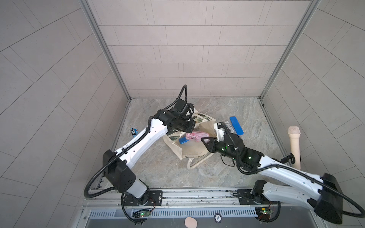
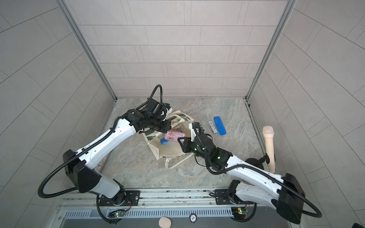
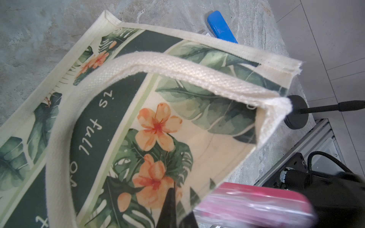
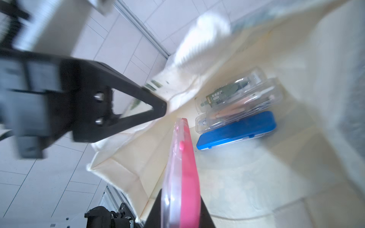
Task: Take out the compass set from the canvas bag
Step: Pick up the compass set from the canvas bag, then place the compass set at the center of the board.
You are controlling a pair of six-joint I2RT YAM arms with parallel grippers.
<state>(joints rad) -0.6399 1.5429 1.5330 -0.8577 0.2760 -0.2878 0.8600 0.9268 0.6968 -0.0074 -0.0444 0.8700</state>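
Soft, even light fills the cell; both top views are sharp, with faint shadows under the arms on the marble bench (image 1: 158,177), though the wall tiles bow at the edges. The left wrist view is crisp on the canvas bag (image 3: 158,128), but the pink case (image 3: 252,205) is smeared. The right wrist view is motion-blurred, and glare bleaches the bag's inner cloth.
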